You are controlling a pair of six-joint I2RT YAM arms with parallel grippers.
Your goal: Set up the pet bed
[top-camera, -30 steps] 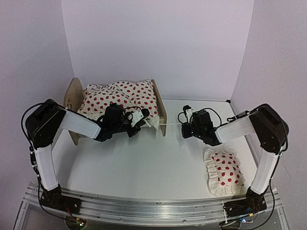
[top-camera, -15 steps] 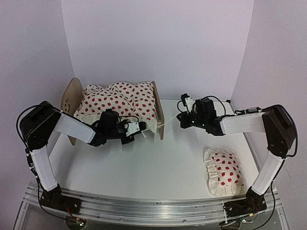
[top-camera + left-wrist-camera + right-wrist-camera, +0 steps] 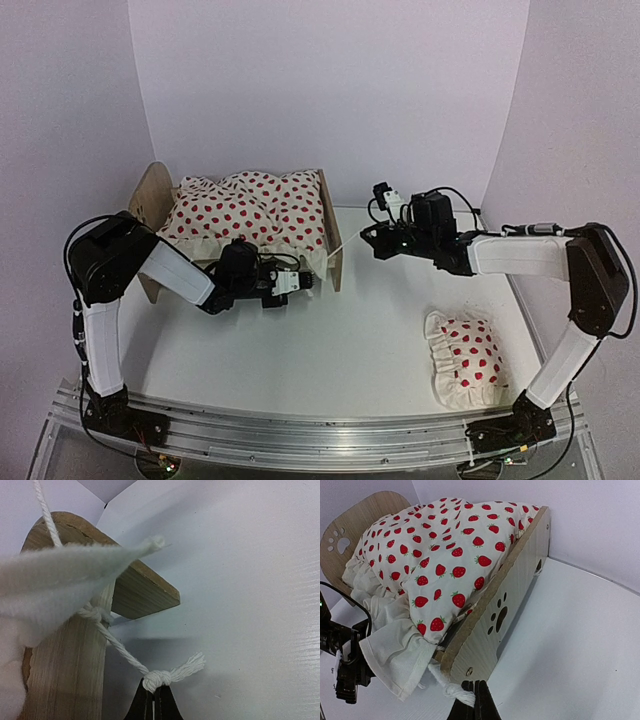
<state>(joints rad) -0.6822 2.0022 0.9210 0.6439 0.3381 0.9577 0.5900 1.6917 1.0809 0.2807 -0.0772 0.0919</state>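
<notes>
Bed: light plywood pet bed with paw-print cutouts (image 3: 333,228), at 10 o'clock on the white table (image 3: 330,350), under a strawberry-print ruffled blanket (image 3: 250,205).
Left gripper (image 3: 303,283): pinched tight on the knotted white twisted cord (image 3: 159,679) beside the footboard.
Right gripper (image 3: 366,238): closed on a frayed white cord end (image 3: 456,691), at the bed's 3 o'clock.
Pillow: matching ruffled cushion (image 3: 465,358), at 4 o'clock.

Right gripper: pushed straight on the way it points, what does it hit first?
Probably the pet bed's footboard, its lower corner right ahead of the right gripper; the cord end lies beside its tips. Depth unclear.
</notes>
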